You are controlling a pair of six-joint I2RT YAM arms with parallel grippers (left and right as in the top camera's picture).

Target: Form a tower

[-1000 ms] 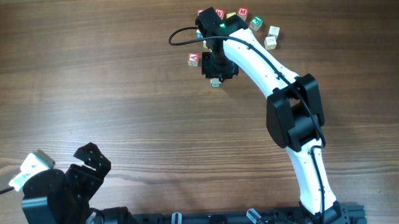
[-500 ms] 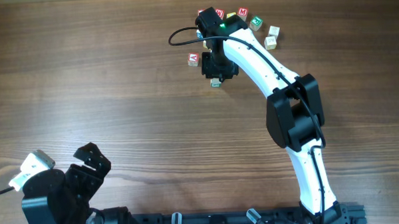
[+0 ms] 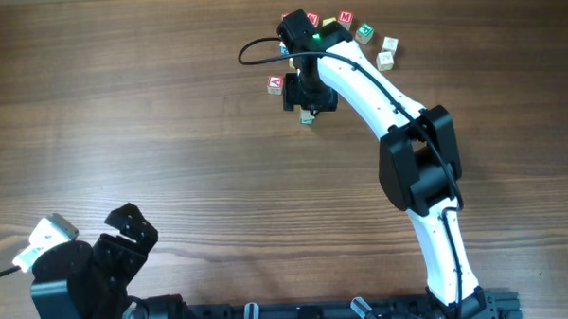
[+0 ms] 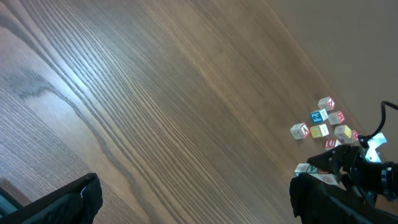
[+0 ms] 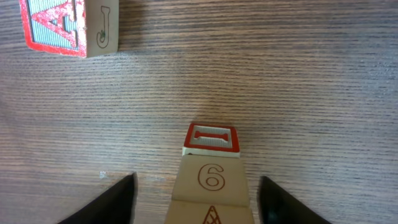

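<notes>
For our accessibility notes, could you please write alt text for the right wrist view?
A tower of letter cubes stands untouched inside the open right gripper. A loose red-lettered cube lies upper left.

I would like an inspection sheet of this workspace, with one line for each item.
Surface: wooden table, no spill seen.
Job's things: tower upright, red-framed cube at the bottom, not gripped.
Clutter: red A cube beside the tower, apart from it; loose cubes clustered farther back.
Grippers: right gripper open, astride the tower; left gripper open, holding nothing.
Cables: black cable loops by the right wrist.
Surroundings: nothing seen.
</notes>
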